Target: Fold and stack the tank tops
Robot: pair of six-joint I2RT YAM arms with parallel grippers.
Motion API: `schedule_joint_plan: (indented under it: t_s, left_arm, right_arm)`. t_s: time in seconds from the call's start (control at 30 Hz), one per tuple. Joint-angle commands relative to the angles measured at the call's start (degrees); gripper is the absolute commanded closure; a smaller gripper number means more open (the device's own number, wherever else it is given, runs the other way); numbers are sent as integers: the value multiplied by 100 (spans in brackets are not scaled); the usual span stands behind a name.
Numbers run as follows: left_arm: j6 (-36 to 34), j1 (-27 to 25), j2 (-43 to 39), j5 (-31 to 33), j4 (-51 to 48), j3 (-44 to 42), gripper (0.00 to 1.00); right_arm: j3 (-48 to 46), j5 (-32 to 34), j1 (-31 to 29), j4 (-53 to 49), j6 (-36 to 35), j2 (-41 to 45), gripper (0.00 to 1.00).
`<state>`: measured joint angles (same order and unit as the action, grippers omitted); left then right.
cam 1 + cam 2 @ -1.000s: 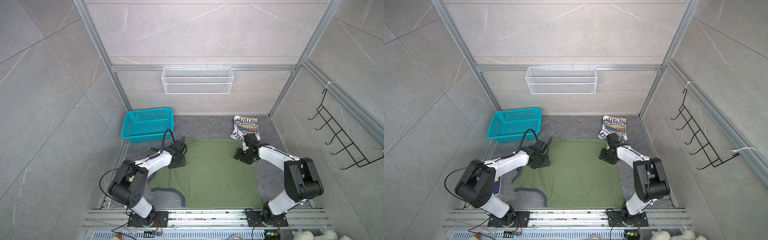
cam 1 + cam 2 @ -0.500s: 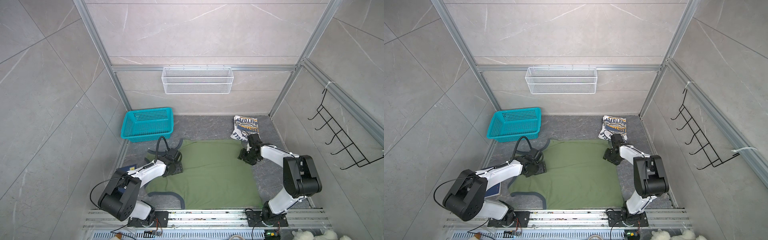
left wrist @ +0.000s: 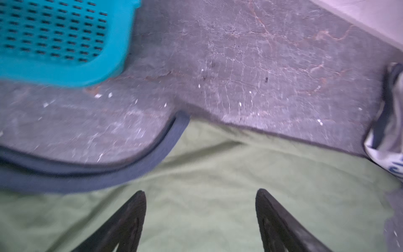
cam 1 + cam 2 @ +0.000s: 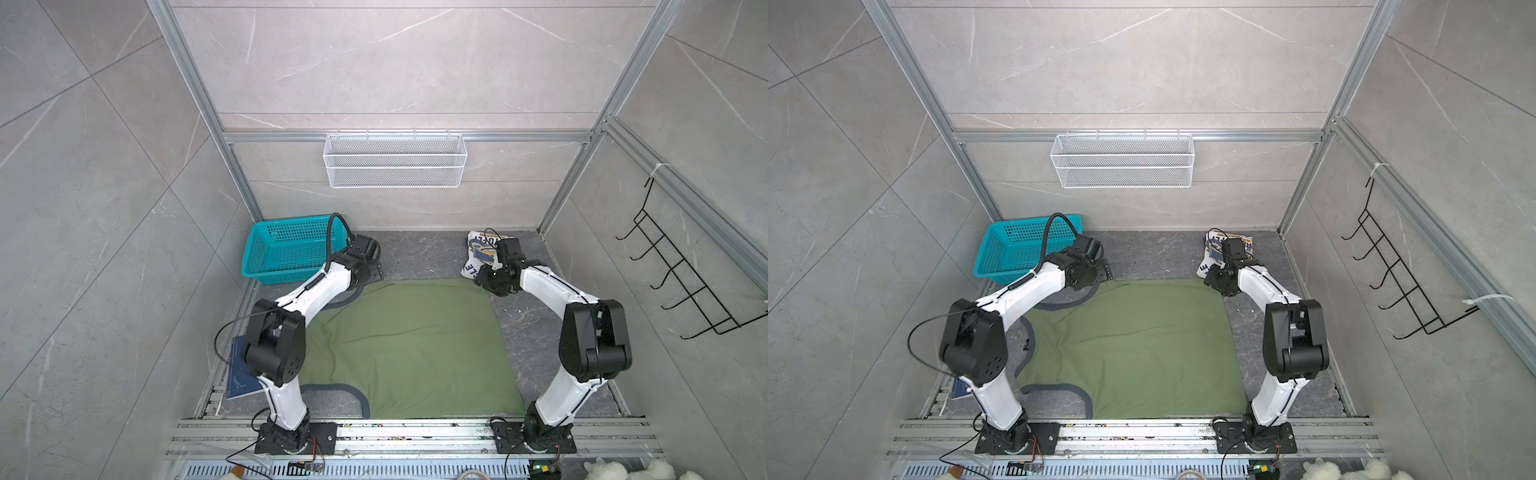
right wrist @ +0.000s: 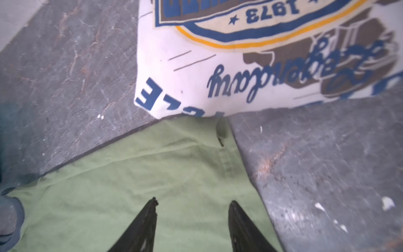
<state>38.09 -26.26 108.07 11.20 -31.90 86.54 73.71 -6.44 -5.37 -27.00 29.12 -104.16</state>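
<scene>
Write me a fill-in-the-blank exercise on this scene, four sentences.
1. The left gripper and right gripper both have jaws ______, holding nothing.
2. The spread top is ______ with grey trim.
3. The folded white top lies at its far ______ corner.
4. The teal basket stands nearest the ______ gripper.

Missing words: open; green; right; left.

Large pale grey marble-look tiles cover the walls (image 4: 395,62), framed by aluminium posts (image 4: 196,95). A white wire mesh basket (image 4: 395,166) hangs on the back wall, a black wire hook rack (image 4: 681,286) on the right wall. The dark grey stone floor (image 4: 419,253) holds a teal plastic basket (image 4: 286,249) in its back left corner.
</scene>
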Motion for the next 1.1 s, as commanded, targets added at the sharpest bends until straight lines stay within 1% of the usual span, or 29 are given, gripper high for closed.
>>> schedule_joint_plan:
  t_s: [0.0, 0.13, 0.2, 0.33, 0.53, 0.67, 0.9, 1.07]
  left_arm:
    - [-74, 161, 543, 154, -489, 563, 21]
    - [-48, 290, 996, 90, -450, 941, 21]
    - [6, 353, 1179, 38, -523, 1093, 22]
    - [66, 436, 1353, -98, -447, 1154, 23]
    - [128, 438, 1545, -547, -253, 1218, 33]
    - [118, 427, 1662, -619, -230, 1286, 41]
    - [42, 424, 1767, -683, -215, 1351, 49]
    - [1, 424, 1831, -718, -246, 1400, 54]
  right_arm:
    - [320, -29, 36, -120, 59, -361, 48]
    - [498, 188, 44, -174, -7, -565, 49]
    - [539, 188, 79, -165, -11, -637, 48]
    - [542, 227, 89, -156, -30, -709, 48]
    - [619, 257, 124, -147, -82, -898, 48]
    - [664, 223, 129, -86, -135, -987, 48]
    - [810, 45, 137, -26, -160, -1199, 47]
    - [890, 9, 139, -75, -153, -1342, 50]
